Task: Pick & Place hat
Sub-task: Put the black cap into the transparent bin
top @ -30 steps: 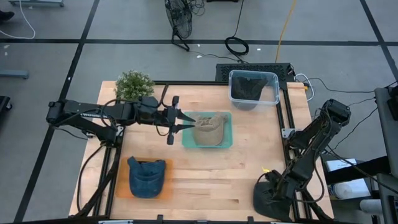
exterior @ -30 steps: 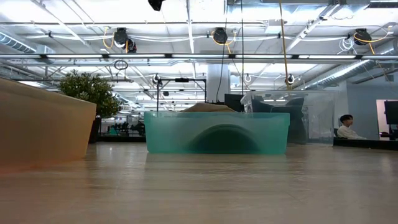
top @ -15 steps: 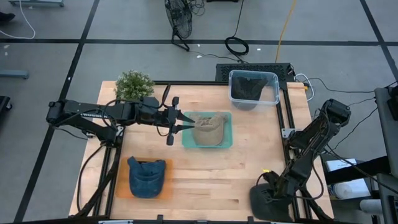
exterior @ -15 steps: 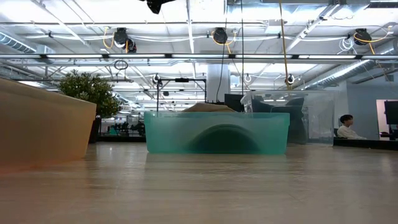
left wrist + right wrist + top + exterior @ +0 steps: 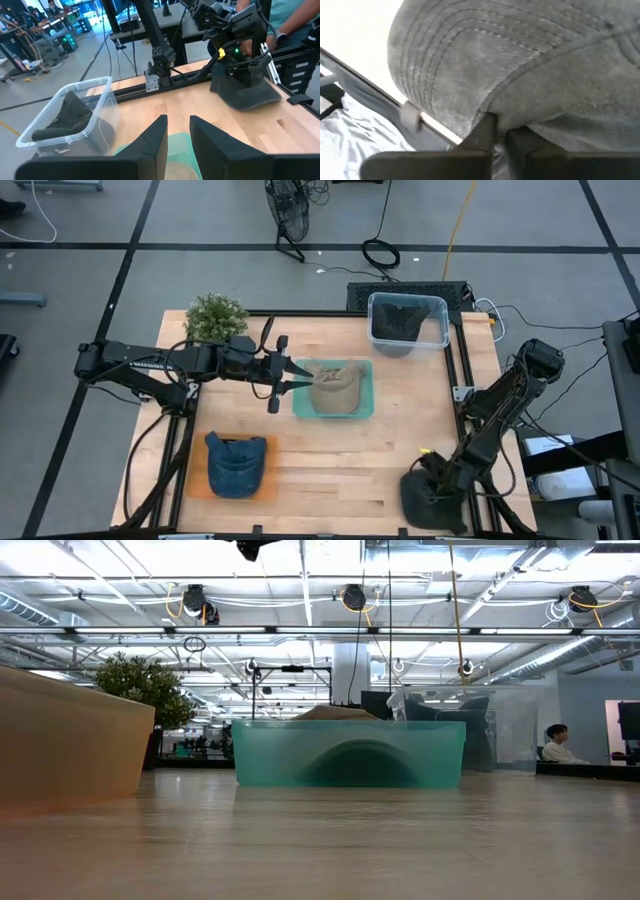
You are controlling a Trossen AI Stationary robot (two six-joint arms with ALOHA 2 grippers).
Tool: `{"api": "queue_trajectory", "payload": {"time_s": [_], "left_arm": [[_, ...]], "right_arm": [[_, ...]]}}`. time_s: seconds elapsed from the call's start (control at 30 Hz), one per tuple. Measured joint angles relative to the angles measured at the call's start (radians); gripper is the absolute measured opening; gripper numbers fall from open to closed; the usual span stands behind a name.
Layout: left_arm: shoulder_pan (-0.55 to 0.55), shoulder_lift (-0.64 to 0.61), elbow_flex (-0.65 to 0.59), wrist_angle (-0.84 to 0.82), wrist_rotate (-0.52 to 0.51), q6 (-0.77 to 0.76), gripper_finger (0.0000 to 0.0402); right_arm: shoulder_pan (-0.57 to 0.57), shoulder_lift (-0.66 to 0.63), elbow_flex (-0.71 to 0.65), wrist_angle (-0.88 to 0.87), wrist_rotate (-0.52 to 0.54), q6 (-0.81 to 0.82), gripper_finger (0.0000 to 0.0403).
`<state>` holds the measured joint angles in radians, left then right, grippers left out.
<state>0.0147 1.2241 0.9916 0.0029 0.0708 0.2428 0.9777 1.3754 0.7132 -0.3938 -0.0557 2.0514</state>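
A dark grey hat (image 5: 425,505) lies at the table's near right corner, and my right gripper (image 5: 442,480) is down on it from above, shut on it. The left wrist view shows that hat (image 5: 250,97) flat on the wood under the right gripper (image 5: 239,75). A tan hat (image 5: 335,387) sits in a teal tray (image 5: 367,410) at the table's middle. My left gripper (image 5: 298,377) hangs level over the tray's left edge, slightly open with nothing between its fingers (image 5: 155,145). A blue hat (image 5: 237,463) rests on an orange tray (image 5: 195,485). My right gripper pinches the grey hat's lower edge (image 5: 492,114) between its two fingers, where the stitched brim (image 5: 445,65) meets the crown. The fingers slant down from above. The hat (image 5: 250,97) lies on the table's near right corner.
A clear bin (image 5: 407,323) holding a dark hat stands at the far right, and a small plant (image 5: 215,317) at the far left. Black frame rails (image 5: 462,380) run along the table's edges. A person stands beyond the near right corner (image 5: 295,20); another sits far off (image 5: 555,745).
My right gripper has sunk onto the grey hat at the near right corner and rolled a little. The hat under it has shifted slightly toward the table's left edge.
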Motion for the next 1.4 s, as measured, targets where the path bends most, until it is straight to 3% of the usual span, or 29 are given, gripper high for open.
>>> {"api": "queue_trajectory", "payload": {"time_s": [0.17, 0.37, 0.53, 0.93, 1.17, 1.4], "left_arm": [[0.0, 0.0, 0.0, 0.001, -0.021, 0.017, 0.0093], [0.002, 0.0, 0.0, 0.002, -0.047, 0.045, 0.0093], [0.021, 0.0, 0.0, 0.001, -0.048, 0.045, 0.0093], [0.052, 0.014, 0.0, -0.008, -0.049, 0.025, 0.0093], [0.057, 0.037, -0.002, -0.021, -0.048, 0.024, 0.0093], [0.071, 0.058, -0.002, -0.02, -0.048, 0.005, 0.0093]], "right_arm": [[-0.132, 0.0, 0.0, -0.017, 0.017, -0.327, 0.0014], [-0.348, 0.0, 0.0, -0.132, -0.145, -0.748, 0.0004], [-0.515, 0.0, 0.001, -0.282, -0.16, -1.077, 0.0004], [-0.814, 0.001, 0.033, -0.342, 0.207, -1.874, 0.0001], [-0.861, -0.01, 0.039, -0.366, 0.334, -2.04, 0.0033], [-0.873, -0.047, 0.065, -0.413, 0.421, -1.949, 0.0114]]}}
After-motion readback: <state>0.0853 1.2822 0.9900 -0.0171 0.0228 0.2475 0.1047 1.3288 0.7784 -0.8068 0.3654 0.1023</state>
